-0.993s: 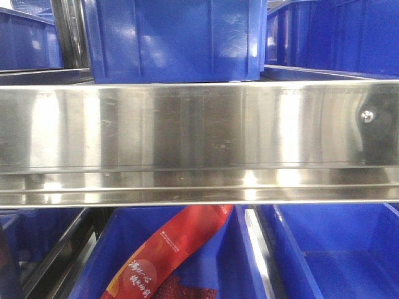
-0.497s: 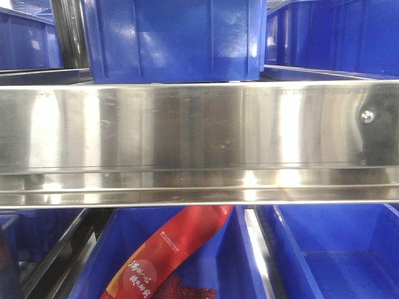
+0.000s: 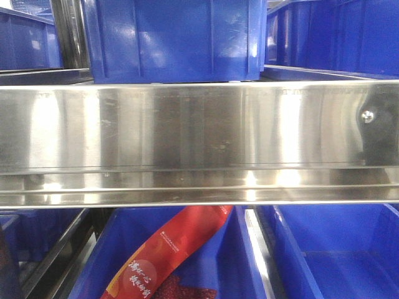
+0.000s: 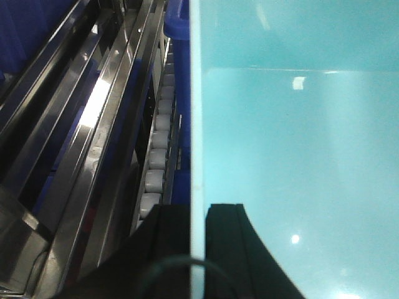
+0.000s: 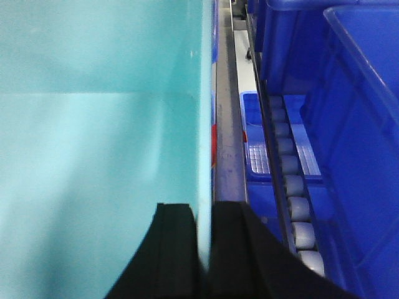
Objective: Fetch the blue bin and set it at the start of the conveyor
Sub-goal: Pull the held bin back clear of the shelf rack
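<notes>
A red packet [image 3: 169,252] in a dark blue bin [image 3: 235,274] carries white Chinese characters and a small white logo line, both too blurred to read. No other text is legible.

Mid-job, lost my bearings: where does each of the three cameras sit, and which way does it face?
Front-facing: on the robot, looking level at a steel shelf rail, royal-blue bins above and below; no robot part clearly shows.
Left wrist: behind the left claw, whose fingers straddle a wall of the blue bin; rollers left of it.
Right wrist: behind the right claw, clamped on another wall; rollers and royal-blue bins to the right.
Shared: both wrist views show the same blue bin and roller tracks.
</notes>
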